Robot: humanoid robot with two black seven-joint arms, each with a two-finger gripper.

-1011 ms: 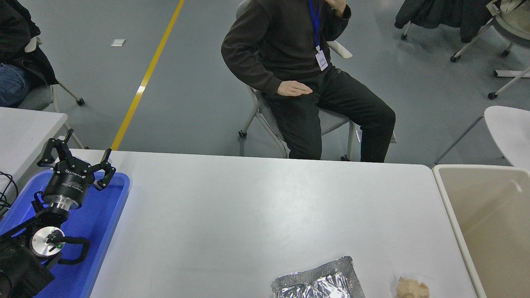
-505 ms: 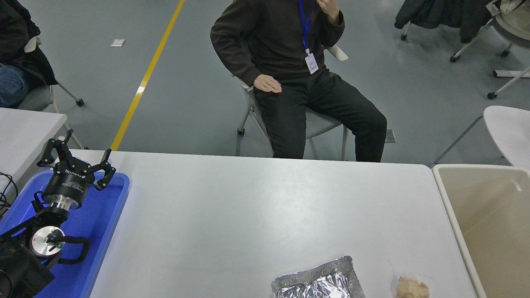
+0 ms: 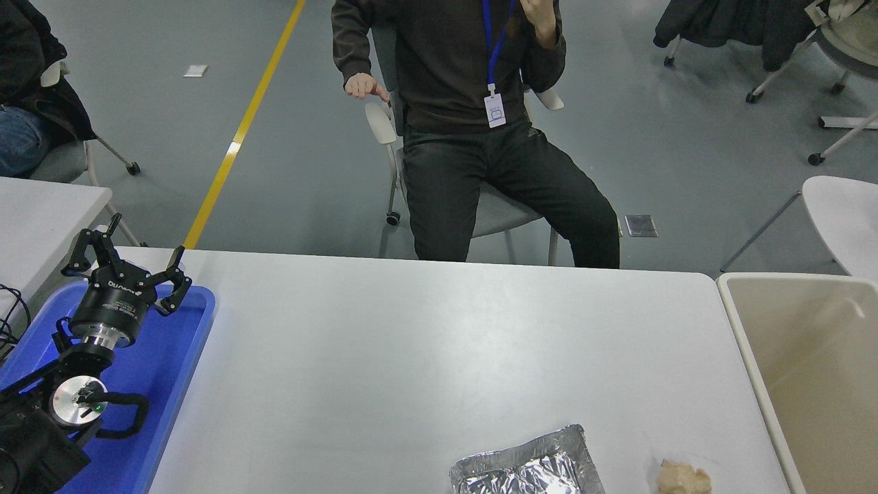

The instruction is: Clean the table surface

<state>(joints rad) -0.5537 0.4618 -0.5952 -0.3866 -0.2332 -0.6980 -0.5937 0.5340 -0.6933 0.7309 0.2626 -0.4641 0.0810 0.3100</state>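
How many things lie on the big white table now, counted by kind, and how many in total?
Crumpled silver foil tray, at the near edge: 1
Small beige crumpled lump, right of the foil tray: 1
Blue plastic tray, at the left end of the white tabletop, under the parked left pincer: 1
Total: 3

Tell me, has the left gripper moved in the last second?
No. The left gripper hangs open over the blue tray's far end, exactly as before.

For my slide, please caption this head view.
Left claw parked open over blue tray; foil tray and crumpled tissue on white table.
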